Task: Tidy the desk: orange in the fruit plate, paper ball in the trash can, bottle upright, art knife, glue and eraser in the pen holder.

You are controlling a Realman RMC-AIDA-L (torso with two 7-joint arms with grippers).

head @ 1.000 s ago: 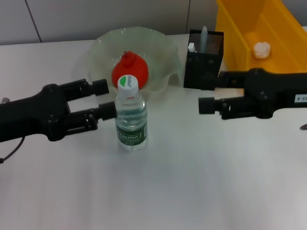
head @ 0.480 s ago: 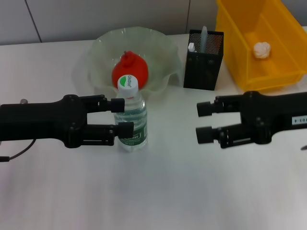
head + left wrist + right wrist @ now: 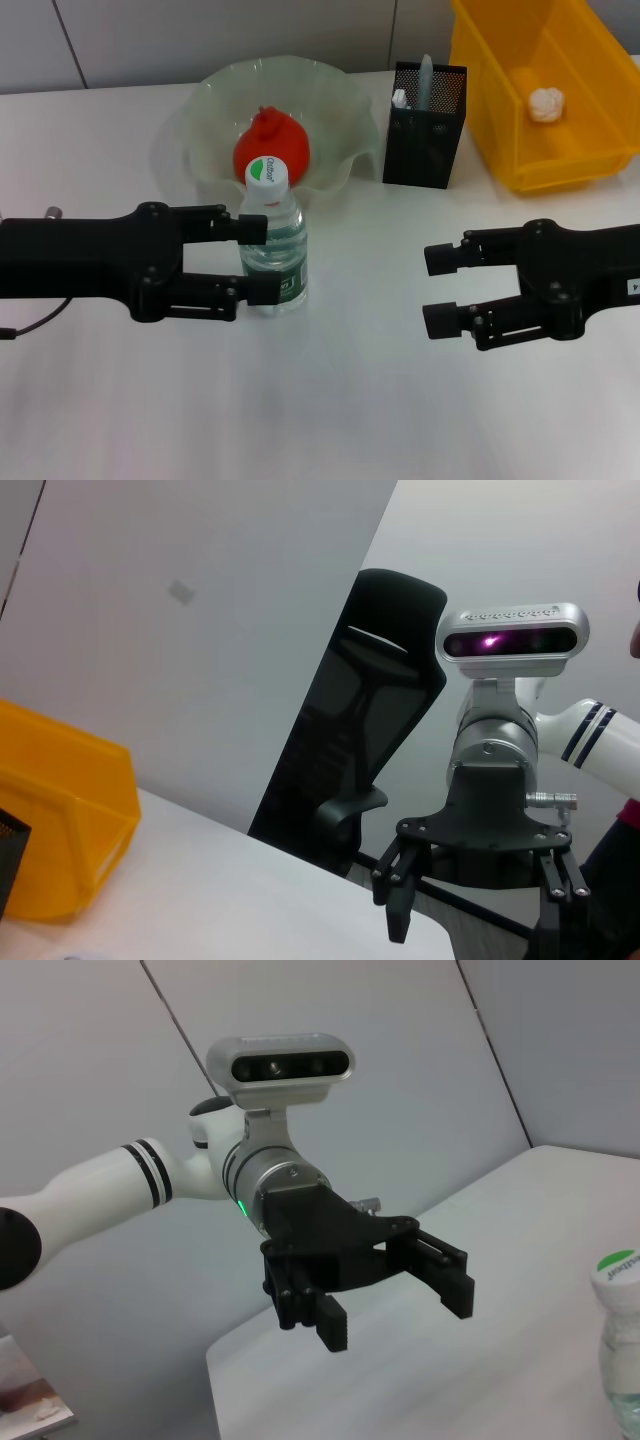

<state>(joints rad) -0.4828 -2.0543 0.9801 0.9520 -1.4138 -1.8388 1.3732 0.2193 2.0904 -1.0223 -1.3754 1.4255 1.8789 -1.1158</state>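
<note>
Clear thin plastic, the upright bottle (image 3: 272,243) is looking light and crushable, so any hand gripping it should be squeezing gently mid-body.

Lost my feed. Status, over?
Left gripper open beside upright bottle. Right gripper open, over bare table. Orange in plate, paper ball in bin. Nothing obstructing.
</note>
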